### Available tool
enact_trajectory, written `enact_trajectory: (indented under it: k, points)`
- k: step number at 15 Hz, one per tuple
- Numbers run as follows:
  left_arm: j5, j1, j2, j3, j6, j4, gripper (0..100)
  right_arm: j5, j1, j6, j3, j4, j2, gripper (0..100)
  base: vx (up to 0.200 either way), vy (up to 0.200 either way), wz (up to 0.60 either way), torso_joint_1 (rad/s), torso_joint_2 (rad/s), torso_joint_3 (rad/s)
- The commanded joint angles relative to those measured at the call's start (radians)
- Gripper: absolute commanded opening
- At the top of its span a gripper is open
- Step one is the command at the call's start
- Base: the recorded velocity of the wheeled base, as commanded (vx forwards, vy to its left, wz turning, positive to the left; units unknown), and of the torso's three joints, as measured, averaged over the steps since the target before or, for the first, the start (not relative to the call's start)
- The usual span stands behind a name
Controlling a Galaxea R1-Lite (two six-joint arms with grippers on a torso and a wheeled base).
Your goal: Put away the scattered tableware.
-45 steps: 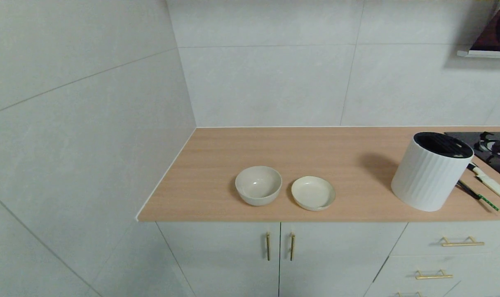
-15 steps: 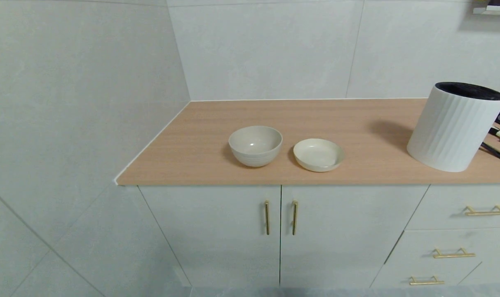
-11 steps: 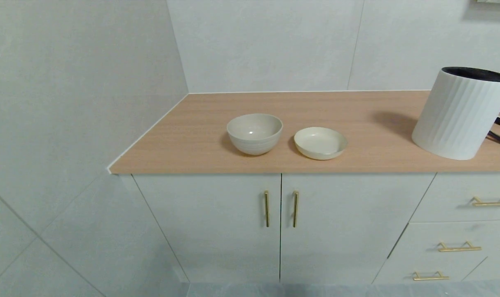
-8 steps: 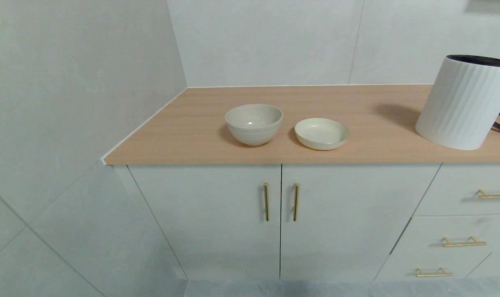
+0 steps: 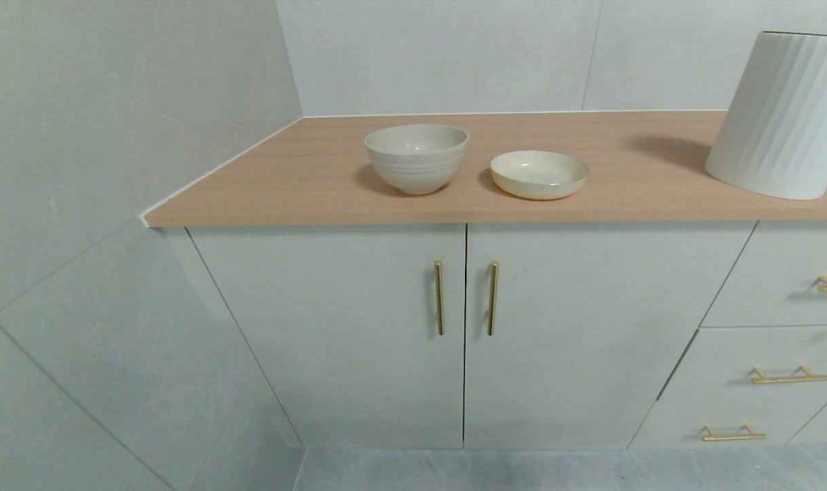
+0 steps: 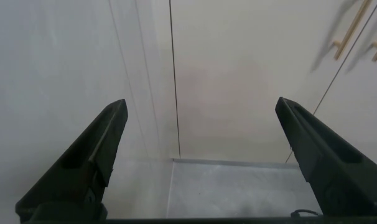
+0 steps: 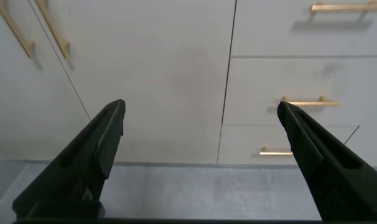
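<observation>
Ok so the bowl (image 5: 416,158) and the shallow dish (image 5: 539,174) both sit upright on the wooden bench (image 5: 304,184), side by side, nearer its front edge than its back one. The bowl is the one closer to the bench's left corner, where it meets the side wall (image 5: 113,136); the dish is just to the right of it, close but not touching. Both are pale cream; the bowl is deep with faint ridges round the outside, the dish low and wide. Toward the right end of the bench, well apart from the dish, there's a tall ribbed white canister (image 5: 781,116), partly cut off by the edge of the head view.

Under the bench's front edge are two cupboard doors (image 5: 358,334), both shut, with upright gold handles (image 5: 439,297) either side of the seam; that seam runs down roughly below the gap between bowl and dish. To the right of the doors are drawers (image 5: 761,409) with horizontal gold pulls (image 5: 788,374); grey floor (image 5: 522,470) runs along the foot of it all.

The left tool (image 6: 201,109) is low down in front of the cupboard, its dark fingers (image 6: 101,149) spread wide apart, facing the left door where it meets the wall and floor. The right tool (image 7: 200,107) is much the same, fingers wide apart, facing the door and drawer fronts. Both are well away from the bowl and the dish.
</observation>
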State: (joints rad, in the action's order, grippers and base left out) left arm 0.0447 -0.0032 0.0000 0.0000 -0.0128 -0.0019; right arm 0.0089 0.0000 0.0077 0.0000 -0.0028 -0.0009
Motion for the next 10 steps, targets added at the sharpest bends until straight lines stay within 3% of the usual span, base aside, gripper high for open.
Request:
enact_trajectory:
  k: [1,4,10]
  points:
    - [0.000,0.000,0.000,0.000,-0.001,-0.001,100,0.000,0.000,0.000,0.000,0.000,0.001,100,0.000,0.000,0.00,-0.134,0.44,0.320]
    - [0.001,0.000,0.000,0.000,-0.001,0.000,100,0.000,0.000,0.000,0.000,0.000,0.001,100,0.000,0.000,0.00,-0.092,0.35,0.251]
    - [0.000,0.000,0.000,0.000,0.000,-0.001,100,0.000,0.000,0.002,0.000,0.000,0.001,100,0.000,0.000,0.00,-0.008,0.03,0.021]
